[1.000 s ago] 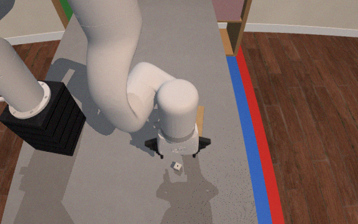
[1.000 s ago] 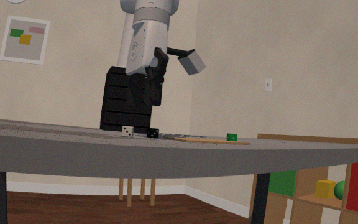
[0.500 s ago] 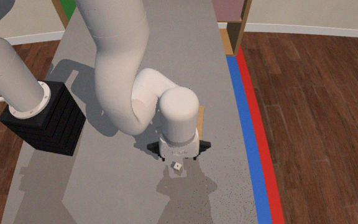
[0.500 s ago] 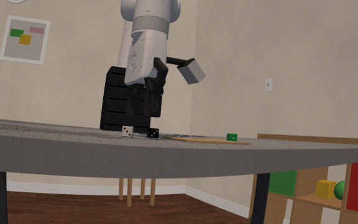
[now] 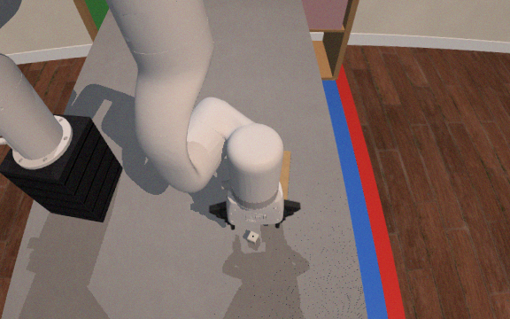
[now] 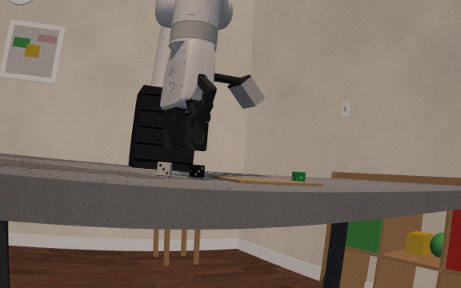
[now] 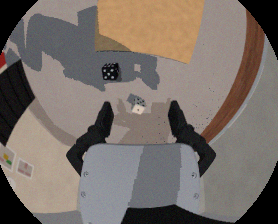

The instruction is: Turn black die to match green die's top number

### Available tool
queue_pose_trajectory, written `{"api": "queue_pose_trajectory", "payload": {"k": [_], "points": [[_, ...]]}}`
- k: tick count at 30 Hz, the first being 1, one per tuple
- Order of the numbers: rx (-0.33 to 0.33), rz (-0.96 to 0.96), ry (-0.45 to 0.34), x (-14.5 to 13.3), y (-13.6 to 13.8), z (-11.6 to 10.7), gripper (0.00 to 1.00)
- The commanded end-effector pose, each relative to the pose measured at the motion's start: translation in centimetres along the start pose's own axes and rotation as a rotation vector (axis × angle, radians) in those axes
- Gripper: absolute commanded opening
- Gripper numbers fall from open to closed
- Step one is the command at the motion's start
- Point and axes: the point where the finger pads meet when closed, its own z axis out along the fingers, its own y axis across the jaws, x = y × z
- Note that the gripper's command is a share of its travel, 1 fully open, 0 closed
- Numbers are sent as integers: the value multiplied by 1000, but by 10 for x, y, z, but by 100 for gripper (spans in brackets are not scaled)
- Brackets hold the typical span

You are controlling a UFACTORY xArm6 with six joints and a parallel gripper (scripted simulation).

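Observation:
The black die lies on the table just off the mat's edge, several white pips showing; the arm hides it in the top view. The tan mat lies flat. The green die is at or behind the mat's far side in the exterior view; its top number cannot be read, and the wrist view does not show it. The white die lies on the table with one pip on top. My gripper is open and empty, above table height near the white and black dice.
The black ribbed base block stands at the left in the top view. A wooden shelf stands beyond the table's right edge. The arm's shadow falls across the table around the black die.

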Motion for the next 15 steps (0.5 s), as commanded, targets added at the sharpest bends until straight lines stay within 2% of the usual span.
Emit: {"api": "queue_pose_trajectory", "payload": {"k": [1, 15], "points": [[-3, 0, -1, 0, 2, -1, 100], [-3, 0, -1, 2, 0, -1, 100]]}}
